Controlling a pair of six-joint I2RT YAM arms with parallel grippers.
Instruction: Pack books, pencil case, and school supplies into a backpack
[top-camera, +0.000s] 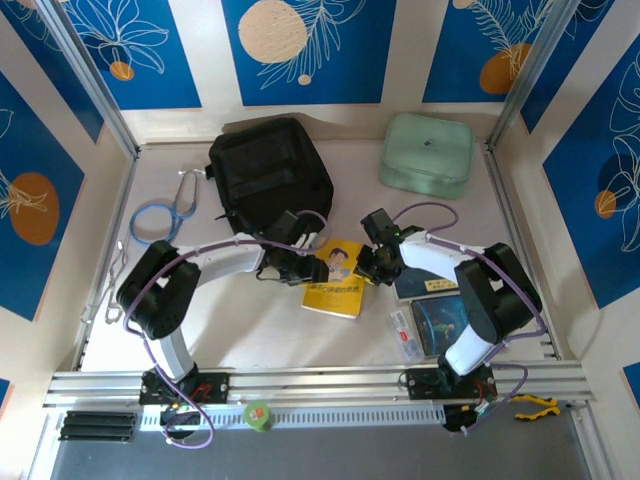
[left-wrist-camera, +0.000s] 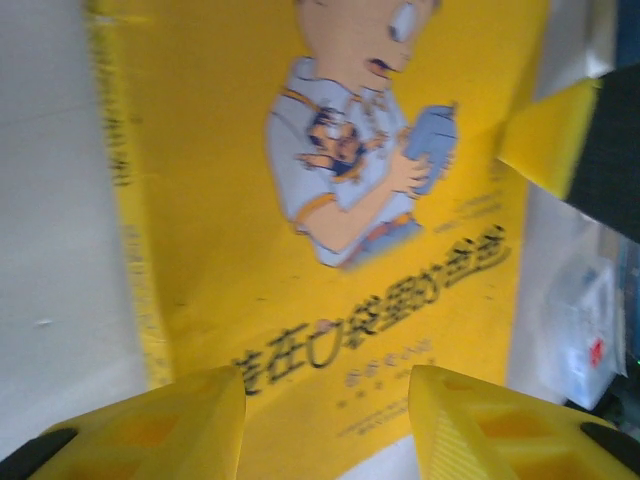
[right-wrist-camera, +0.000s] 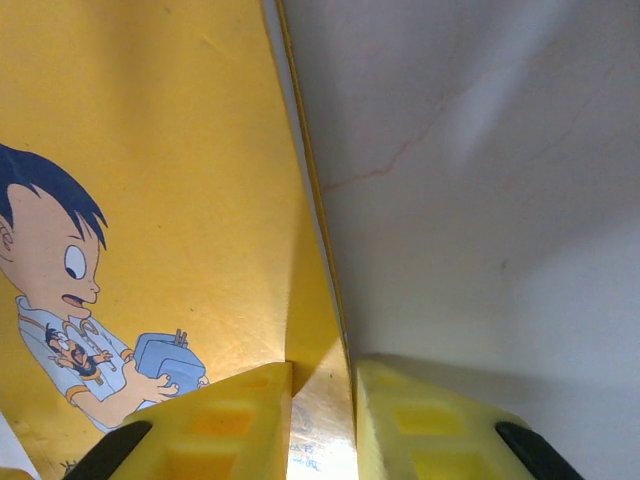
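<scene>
Smooth white table (top-camera: 250, 320) bears glossy yellow paperback (top-camera: 335, 278); soft black backpack (top-camera: 270, 175) beyond.

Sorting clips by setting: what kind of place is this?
Probably a staged robot test cell, not a real room: both arms are bolted to a metal rail, and printed blue panels in aluminium framing wall in the white table.

Three books (top-camera: 335, 285) — one backpack (top-camera: 270, 175), one pouch (top-camera: 428, 155), one pencil case (top-camera: 403, 331).

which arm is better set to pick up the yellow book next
Right, probably. The right gripper looks open at the edge of the yellow book, while the left gripper hangs open over the cover, gripping nothing.
</scene>
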